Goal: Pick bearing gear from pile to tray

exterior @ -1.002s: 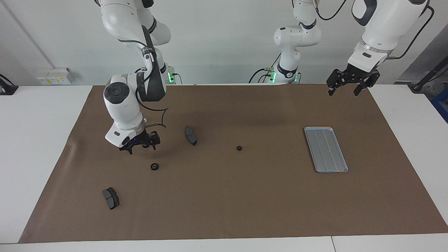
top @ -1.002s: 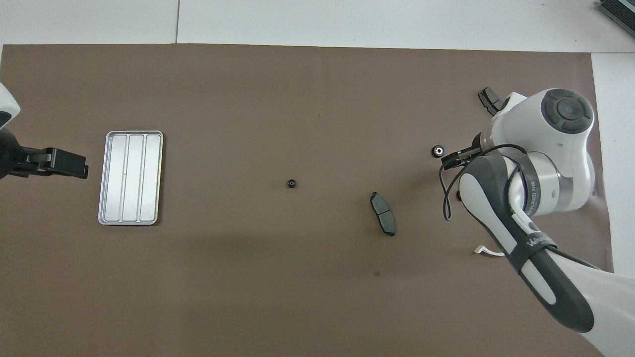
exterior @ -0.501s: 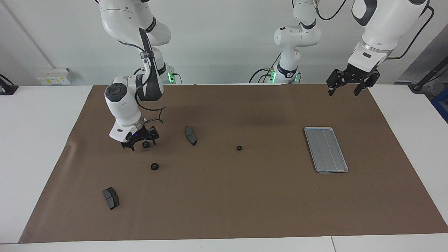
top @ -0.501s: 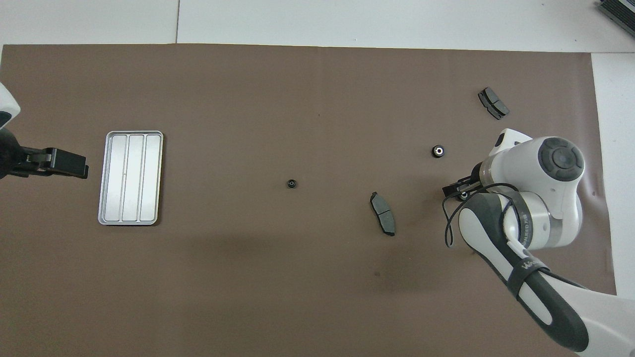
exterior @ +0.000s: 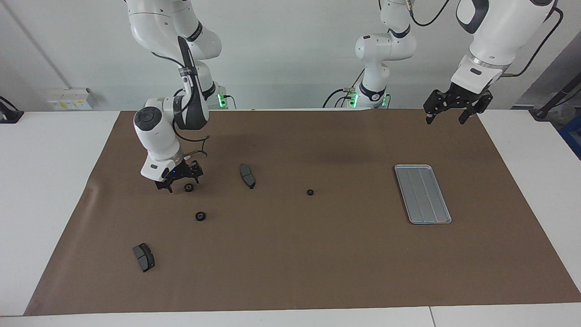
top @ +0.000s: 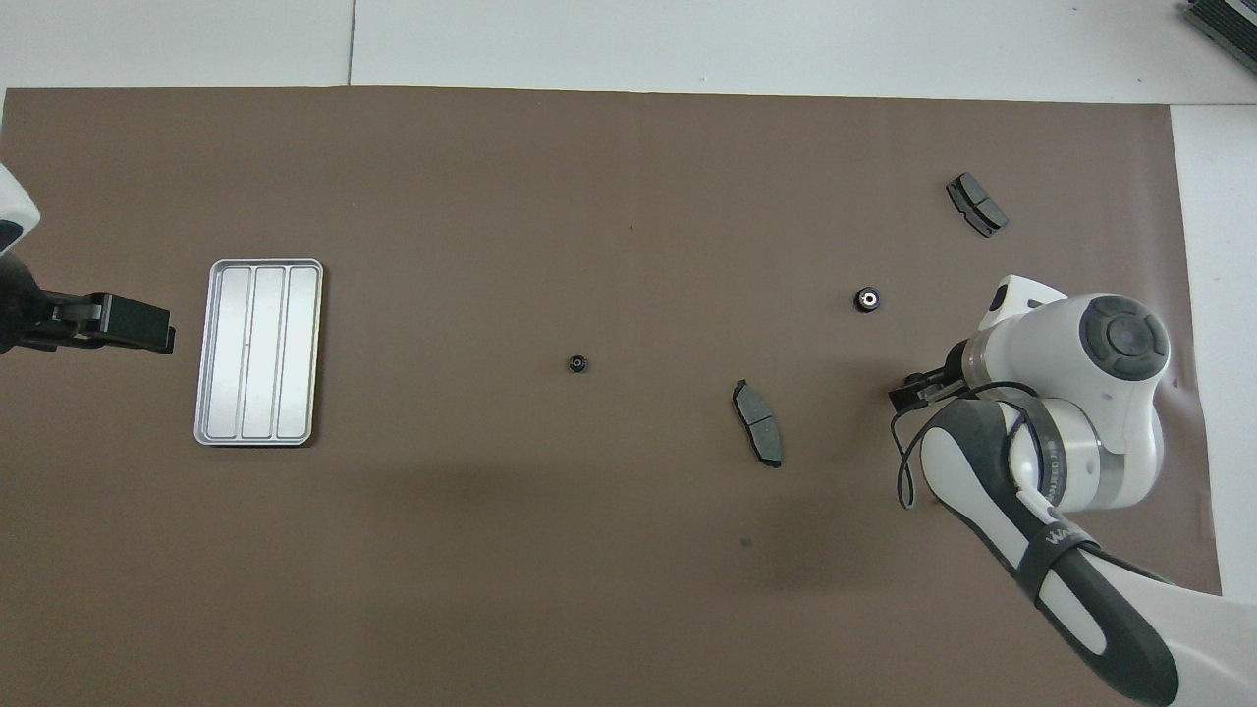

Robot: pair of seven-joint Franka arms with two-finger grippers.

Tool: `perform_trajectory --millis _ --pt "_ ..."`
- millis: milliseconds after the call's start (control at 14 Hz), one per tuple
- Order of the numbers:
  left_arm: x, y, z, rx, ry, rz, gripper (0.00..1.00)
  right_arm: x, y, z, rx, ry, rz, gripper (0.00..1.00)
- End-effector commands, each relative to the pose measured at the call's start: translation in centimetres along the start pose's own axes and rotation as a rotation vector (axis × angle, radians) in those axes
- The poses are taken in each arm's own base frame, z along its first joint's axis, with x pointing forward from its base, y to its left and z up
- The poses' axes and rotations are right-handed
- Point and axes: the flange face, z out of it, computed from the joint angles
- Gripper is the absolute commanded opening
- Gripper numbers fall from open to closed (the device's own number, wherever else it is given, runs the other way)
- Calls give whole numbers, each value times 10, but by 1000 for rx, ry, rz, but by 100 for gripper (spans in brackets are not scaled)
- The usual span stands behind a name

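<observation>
The pile is scattered over the brown mat toward the right arm's end. One black ring (exterior: 189, 187) lies right at my right gripper (exterior: 183, 182), which is open and low over the mat. I cannot tell whether its fingertips touch the ring, and the arm hides that ring in the overhead view. A second ring (exterior: 200, 216) (top: 867, 299) lies farther from the robots, and a smaller ring (exterior: 310, 192) (top: 577, 364) sits mid-mat. The silver tray (exterior: 422, 194) (top: 258, 352) lies toward the left arm's end, nothing in it. My left gripper (exterior: 445, 118) (top: 147, 329) waits open, high in the air.
Two dark grey brake pads lie on the mat: one (exterior: 247, 175) (top: 757, 437) between the right gripper and the small ring, the other (exterior: 144, 257) (top: 975, 203) farthest from the robots at the right arm's end. White table borders the mat (exterior: 290, 254).
My right gripper has drawn back toward the robots and come down at the nearer ring, uncovering the farther brake pad in the overhead view. The left arm has not moved.
</observation>
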Motion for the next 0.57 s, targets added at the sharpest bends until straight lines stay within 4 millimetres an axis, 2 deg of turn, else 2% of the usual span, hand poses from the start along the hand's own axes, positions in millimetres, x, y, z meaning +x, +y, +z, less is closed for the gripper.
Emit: perform_trajectory --millis 0,143,501 --pt "-9 -2 -1 13 5 1 100 -11 -3 1 22 36 7 100" --pt "-10 -2 -1 13 6 1 100 -16 -3 6 24 47 18 100" --pt "-9 -2 -1 13 6 1 100 -16 -4 7 25 43 19 86"
